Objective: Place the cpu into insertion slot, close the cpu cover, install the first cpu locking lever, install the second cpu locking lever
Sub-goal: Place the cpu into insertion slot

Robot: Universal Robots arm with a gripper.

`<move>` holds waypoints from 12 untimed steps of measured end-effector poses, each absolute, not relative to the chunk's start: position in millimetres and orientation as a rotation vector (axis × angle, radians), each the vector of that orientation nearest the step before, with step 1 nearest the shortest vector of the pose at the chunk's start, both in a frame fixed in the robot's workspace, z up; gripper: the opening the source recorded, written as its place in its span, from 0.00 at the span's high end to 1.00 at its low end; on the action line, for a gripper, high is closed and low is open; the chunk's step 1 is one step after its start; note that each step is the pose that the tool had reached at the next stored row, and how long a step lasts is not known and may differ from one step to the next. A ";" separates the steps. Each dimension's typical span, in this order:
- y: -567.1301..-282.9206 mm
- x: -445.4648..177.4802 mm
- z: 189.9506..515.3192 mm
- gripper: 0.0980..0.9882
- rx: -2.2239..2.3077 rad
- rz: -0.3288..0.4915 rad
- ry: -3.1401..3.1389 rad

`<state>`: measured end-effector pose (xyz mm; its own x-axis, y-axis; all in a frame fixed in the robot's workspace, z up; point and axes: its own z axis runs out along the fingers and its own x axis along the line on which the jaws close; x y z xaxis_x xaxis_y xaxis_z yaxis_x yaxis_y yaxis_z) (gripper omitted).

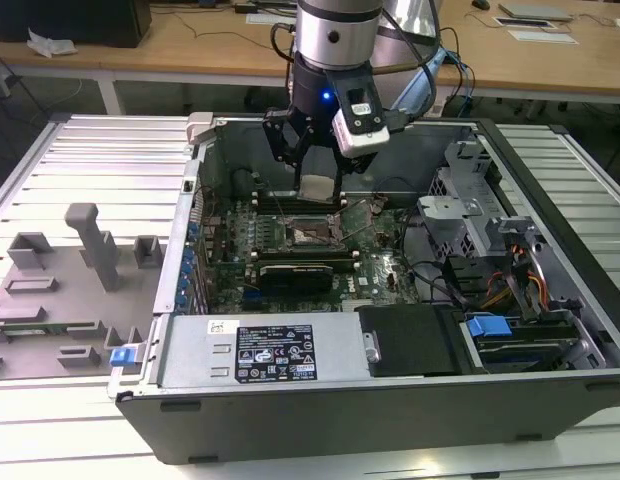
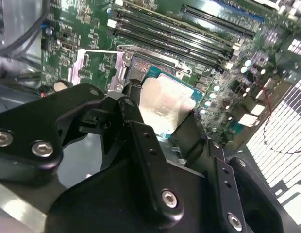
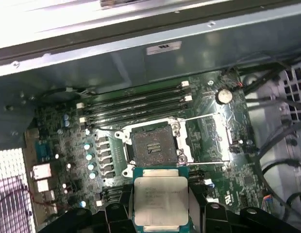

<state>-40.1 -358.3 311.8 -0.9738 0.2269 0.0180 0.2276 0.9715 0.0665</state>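
The claw point(image 1: 317, 192) grips the cpu point(image 3: 160, 201) over an open case point(image 1: 390, 410) on a slatted table point(image 1: 80, 150), desks point(image 1: 190, 45) behind.

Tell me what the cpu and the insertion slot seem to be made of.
The cpu: top looks like matt silvery metal, with a soft grey sheen; its edge looks like green circuit board. The insertion slot: border seems bright bare metal, since it glints; the dark centre is perhaps plastic, uncertain.

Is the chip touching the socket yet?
Apart. In the first wrist view the socket lies bare, and the chip sits clamped in the pincer.
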 end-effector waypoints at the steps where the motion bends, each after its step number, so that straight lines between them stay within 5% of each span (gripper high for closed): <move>1: -358.3 -40.1 311.7 0.50 -0.410 -0.107 -3.104; 12: -358.3 -40.1 310.5 0.50 -0.788 -0.108 -3.039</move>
